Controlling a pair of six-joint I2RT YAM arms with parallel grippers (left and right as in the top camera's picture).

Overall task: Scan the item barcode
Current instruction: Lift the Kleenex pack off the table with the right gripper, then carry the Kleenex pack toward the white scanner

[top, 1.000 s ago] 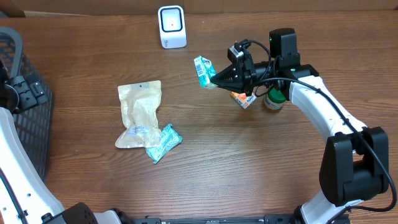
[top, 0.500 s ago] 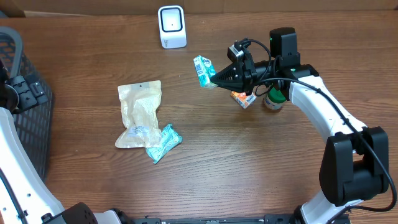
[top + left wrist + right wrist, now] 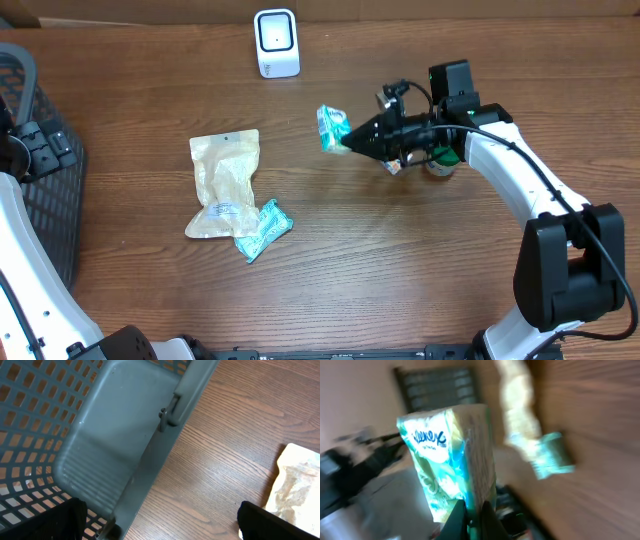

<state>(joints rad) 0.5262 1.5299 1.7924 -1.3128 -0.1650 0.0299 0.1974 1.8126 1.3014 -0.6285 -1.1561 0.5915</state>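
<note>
While the right pincer [image 3: 347,143] stays pinched on the crinkly, glossy teal packet [image 3: 333,127], it's dipped and rolled a bit versus a second ago, above the wood-grain table [image 3: 400,260]. The packet's long axis points roughly at the boxy white scanner [image 3: 276,42]. The left pincer [image 3: 159,525] is spread wide by the mesh basket [image 3: 100,435].

Brown wood-grain table [image 3: 420,290], a tan strip [image 3: 150,8] along its far edge

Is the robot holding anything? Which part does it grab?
The right gripper pinches the teal packet by one end. The left gripper is open and holds nothing.
</note>
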